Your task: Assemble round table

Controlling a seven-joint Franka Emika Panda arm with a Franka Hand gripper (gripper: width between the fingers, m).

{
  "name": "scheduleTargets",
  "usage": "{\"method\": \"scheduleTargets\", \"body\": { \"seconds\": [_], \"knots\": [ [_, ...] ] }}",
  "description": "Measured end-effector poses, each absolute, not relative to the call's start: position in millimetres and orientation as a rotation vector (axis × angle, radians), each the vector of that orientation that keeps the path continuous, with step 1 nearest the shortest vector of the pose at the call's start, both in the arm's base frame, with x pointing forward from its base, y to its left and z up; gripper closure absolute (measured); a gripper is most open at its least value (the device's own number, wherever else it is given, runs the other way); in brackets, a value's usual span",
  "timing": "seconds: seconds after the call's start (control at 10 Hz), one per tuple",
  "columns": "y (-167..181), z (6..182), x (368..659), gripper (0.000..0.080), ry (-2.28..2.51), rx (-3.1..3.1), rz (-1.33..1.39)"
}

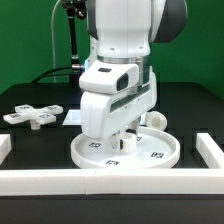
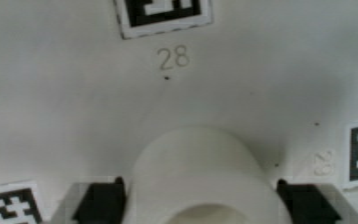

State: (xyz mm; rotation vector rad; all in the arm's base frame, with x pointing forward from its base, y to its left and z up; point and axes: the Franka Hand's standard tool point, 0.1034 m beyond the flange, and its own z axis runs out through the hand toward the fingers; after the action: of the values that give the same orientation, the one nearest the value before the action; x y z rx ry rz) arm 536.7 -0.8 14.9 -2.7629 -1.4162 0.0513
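Your white plastic rimmed round disc point(image 1: 152, 152) lies flat. The gripper point(image 2: 197, 200) is over its middle, and whether the short white cylindrical leg point(image 2: 194, 160) is seated is unclear. The white cross-shaped base point(image 1: 32, 115) waits unattached, apart at the exterior view's left.

The big white plastic robot arm point(image 1: 120, 30) has smooth, round, fat parts with silver rings where they join. Its white boxy end effector point(image 1: 127, 137) has a dark stripe across it. Its two fingers point(image 2: 101, 203) are black and blocky.
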Motion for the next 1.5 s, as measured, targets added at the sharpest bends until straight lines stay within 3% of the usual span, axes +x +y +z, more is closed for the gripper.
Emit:
{"method": "scheduleTargets", "body": {
  "seconds": [0.4, 0.9, 1.5],
  "knots": [
    [1.3, 15.8, 538.3, 0.0395, -1.420, -2.761, 0.048],
    [35.9, 20.2, 557.2, 0.0392, -1.452, -2.733, 0.021],
    [35.4, 18.4, 562.1, 0.0392, -1.464, -2.733, 0.005]
  ]
}}
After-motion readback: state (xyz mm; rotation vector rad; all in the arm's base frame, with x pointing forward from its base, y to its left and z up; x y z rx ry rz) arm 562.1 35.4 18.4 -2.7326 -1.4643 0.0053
